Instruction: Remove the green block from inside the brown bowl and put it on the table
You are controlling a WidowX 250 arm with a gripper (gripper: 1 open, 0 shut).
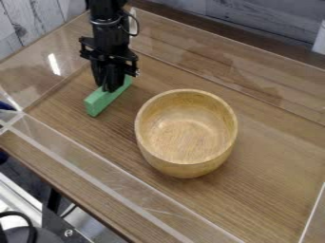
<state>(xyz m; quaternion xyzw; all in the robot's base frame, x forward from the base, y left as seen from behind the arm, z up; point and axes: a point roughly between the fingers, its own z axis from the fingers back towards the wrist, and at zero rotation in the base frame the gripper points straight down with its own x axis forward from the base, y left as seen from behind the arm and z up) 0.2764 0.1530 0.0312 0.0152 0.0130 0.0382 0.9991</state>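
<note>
On the tabletop, just left of the brown bowl, the green block lies flat, a small matte bar. The bowl's hollow is bare, so removal looks done. The tool points down, clenched on the block's middle, apparently; only letting go remains.

Looks to me like robotics lab test bench: wood-grain table fenced by low clear acrylic walls, black robot arm mounted above. I see whitewashed plank wall behind, cables at bottom left.
</note>
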